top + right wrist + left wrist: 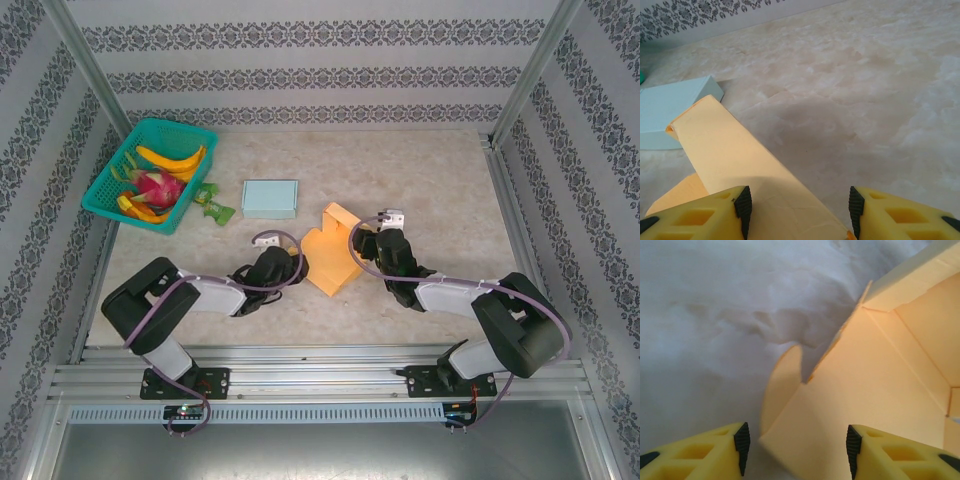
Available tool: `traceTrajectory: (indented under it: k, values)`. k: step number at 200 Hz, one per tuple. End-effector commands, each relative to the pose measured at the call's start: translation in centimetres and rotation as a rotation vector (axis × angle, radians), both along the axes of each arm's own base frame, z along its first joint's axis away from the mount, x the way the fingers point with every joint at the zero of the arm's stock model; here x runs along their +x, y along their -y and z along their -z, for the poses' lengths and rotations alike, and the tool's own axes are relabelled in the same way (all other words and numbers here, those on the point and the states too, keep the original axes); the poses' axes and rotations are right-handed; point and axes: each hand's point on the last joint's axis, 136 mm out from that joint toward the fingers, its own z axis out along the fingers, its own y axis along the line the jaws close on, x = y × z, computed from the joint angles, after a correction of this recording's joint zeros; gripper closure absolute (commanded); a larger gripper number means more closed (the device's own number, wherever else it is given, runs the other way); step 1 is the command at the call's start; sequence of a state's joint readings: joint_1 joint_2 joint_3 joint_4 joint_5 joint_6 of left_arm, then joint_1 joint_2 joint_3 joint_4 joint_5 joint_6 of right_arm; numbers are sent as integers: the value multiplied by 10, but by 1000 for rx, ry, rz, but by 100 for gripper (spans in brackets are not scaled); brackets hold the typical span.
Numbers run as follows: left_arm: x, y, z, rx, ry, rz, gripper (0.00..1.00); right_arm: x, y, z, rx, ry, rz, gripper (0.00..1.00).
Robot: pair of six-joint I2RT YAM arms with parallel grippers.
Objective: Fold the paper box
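Sitting in the middle of the table, the orange paper box is half open with one flap sticking up at its far end. The left claw is right at its left edge and the right claw is right at its right side. Both claws have their fingers spread apart with nothing clamped: on the left wrist cam a box corner pokes in between the pads, and on the right wrist cam the raised flap runs down between them. Further back a pale blue box lies flat, and a green basket with bananas and a dragon fruit sits in the far-left corner.
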State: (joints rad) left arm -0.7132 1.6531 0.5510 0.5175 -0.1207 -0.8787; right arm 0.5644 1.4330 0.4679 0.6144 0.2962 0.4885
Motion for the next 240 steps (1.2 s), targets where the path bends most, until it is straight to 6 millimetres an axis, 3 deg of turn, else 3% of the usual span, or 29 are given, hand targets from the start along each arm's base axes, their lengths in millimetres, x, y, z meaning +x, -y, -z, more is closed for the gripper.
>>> traceTrajectory:
  k: [1, 20, 50, 71, 114, 175, 206, 240]
  values:
    - [12, 25, -12, -110, 4, 25, 47, -13, 12, 38, -46, -112, 10, 45]
    - [22, 38, -29, -142, 38, 42, 55, -14, 13, 42, -40, -121, 13, 45]
    - [33, 43, -50, -134, 70, 38, 86, -13, 13, 43, -11, -125, 7, 45]
    - [37, 37, -62, -58, 72, 31, 100, -13, 13, 32, 15, -108, 0, 43]
    - [35, 7, -90, 242, 86, 61, 100, -23, 21, -17, 58, -19, -8, 40]
    - [15, -30, -161, 678, 86, 232, 100, -68, 70, -79, 87, 119, 83, 35]
    - [0, -19, -178, 851, 55, 487, 100, -76, 77, -102, 111, 164, 74, 30]
    - [-12, 8, -166, 901, 55, 770, 98, -58, 44, -109, 82, 21, -118, 29]
